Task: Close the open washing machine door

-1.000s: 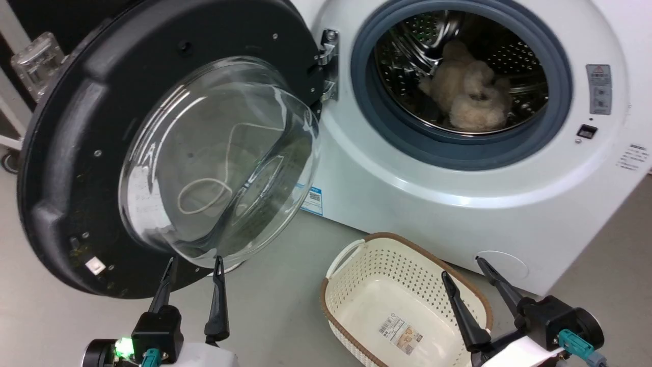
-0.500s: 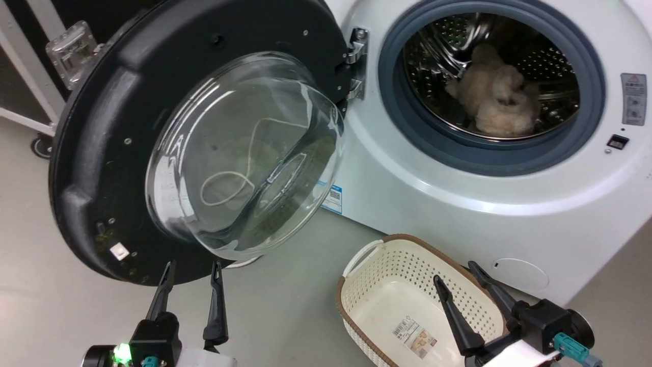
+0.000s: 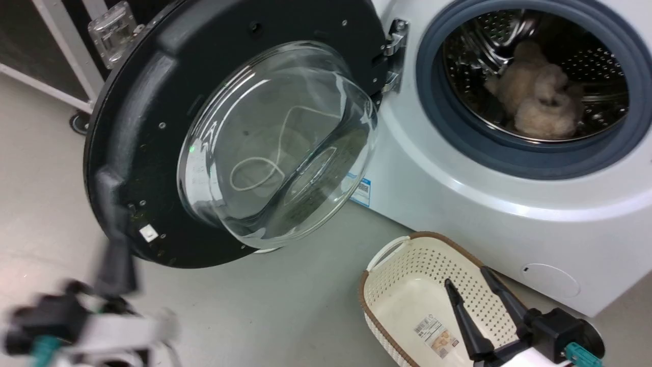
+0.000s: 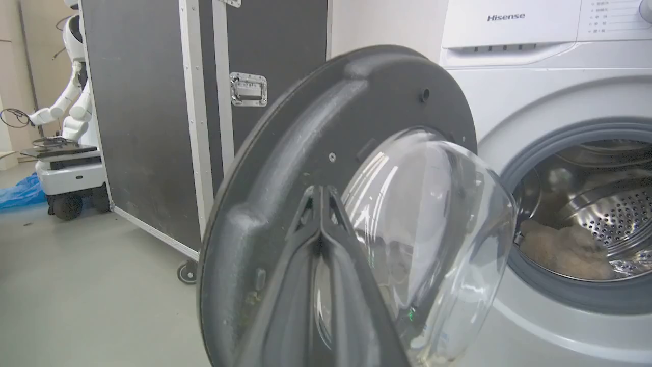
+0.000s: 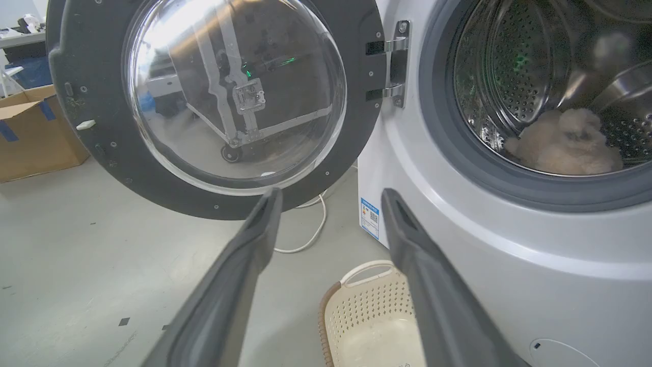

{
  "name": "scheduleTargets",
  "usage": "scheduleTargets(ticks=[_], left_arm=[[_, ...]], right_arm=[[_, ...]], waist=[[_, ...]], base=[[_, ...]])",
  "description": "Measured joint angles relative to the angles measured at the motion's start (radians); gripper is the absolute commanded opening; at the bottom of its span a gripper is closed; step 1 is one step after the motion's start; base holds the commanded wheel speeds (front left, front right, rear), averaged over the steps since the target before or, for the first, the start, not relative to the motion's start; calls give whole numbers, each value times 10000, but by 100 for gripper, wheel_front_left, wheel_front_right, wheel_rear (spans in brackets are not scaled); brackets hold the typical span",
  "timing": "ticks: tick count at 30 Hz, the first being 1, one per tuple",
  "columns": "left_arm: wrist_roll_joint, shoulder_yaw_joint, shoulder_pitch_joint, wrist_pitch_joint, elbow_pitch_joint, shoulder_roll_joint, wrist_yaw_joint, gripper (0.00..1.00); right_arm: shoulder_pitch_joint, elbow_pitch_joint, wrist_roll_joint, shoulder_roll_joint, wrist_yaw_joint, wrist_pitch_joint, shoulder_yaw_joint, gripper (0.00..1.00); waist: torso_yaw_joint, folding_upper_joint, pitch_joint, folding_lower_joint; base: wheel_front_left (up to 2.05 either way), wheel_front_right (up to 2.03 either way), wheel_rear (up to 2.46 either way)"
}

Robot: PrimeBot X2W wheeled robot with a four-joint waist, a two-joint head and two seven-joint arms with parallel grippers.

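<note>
- Since one second ago, the left gripper (image 3: 113,229) has swung from below the glass bowl toward the lower left of the head view, and its fingers, spread then, are now together. The head camera has also shifted, so the whole scene sits further right in that view.
- Left gripper state: the fingers are pressed together tip to tip, as the left wrist view shows (image 4: 321,192), with nothing seen between them.
- Left gripper position: motion-blurred in the head view, its tip overlaps the lower-left black rim of the washing machine door (image 3: 153,102). In the left wrist view the tips point at the door's inner face (image 4: 305,127), just beside the glass bowl (image 4: 428,244). Contact cannot be confirmed.
- Right gripper (image 3: 466,276) state: the fingers stand wide apart and hold nothing.
- Right gripper position: it hovers above the cream perforated basket (image 3: 362,295) on the floor. In the right wrist view (image 5: 331,196) it points at the gap between the door and the white washing machine (image 5: 458,255).
- Door position: it stands swung wide open to the left on its hinge (image 3: 392,51), with the bowl bulging toward the robot.
- Drum (image 3: 473,46): uncovered, with a fluffy beige item (image 3: 540,102) inside.
</note>
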Motion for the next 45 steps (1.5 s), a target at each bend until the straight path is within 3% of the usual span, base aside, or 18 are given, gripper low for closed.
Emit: scheduleTargets(ticks=[4, 7, 12, 16, 19, 22, 28, 37, 45], left_arm=[[-792, 911, -1066, 13, 75, 828, -359, 0], [-2004, 1956, -2153, 449, 226, 1231, -349, 0], [-4075, 3390, -3714, 1918, 1593, 2159, -322, 0], [-5315, 3864, -4489, 3271, 3016, 2633, -282, 0], [-6508, 4054, -5098, 4399, 4015, 2602, -261, 0], [-7513, 4314, -5614, 5453, 4790, 2525, 54, 0], [-8646, 4391, -5814, 7691, 5758, 2564, 619, 0], [-9779, 4138, -4976, 10013, 4869, 2313, 466, 0], [-10479, 3695, -3459, 11417, 3200, 1402, 355, 0]], right_arm=[[136, -127, 6, 4, 0, -105, -155, 100], [148, -165, 10, 0, 0, -174, -121, 100], [110, -150, 35, -2, 0, -247, -113, 100], [85, -146, 171, -13, 0, -249, -82, 100], [85, -98, 182, -48, 0, -249, -94, 100], [84, 17, 180, -73, 0, -249, -165, 100], [-67, 96, 182, -102, 0, -249, -119, 100], [-59, 245, 199, -98, 0, -249, -178, 100], [-47, 424, 161, 109, 0, -249, -608, 100]], waist=[[152, 0, 102, 0], [144, 0, 239, -1], [-131, 0, 448, 0], [-431, 0, 585, 0], [-591, 0, 675, 1], [-717, 0, 707, 1], [-929, 0, 733, 1], [-1030, 0, 522, 0], [-1158, 0, -50, -1]], base=[[0, 0, 0], [0, 0, 0], [0, 0, 0], [0, 0, 0], [0, 0, 0], [0, 0, 0], [0, 0, 0], [0, 0, 0], [0, 0, 0]])
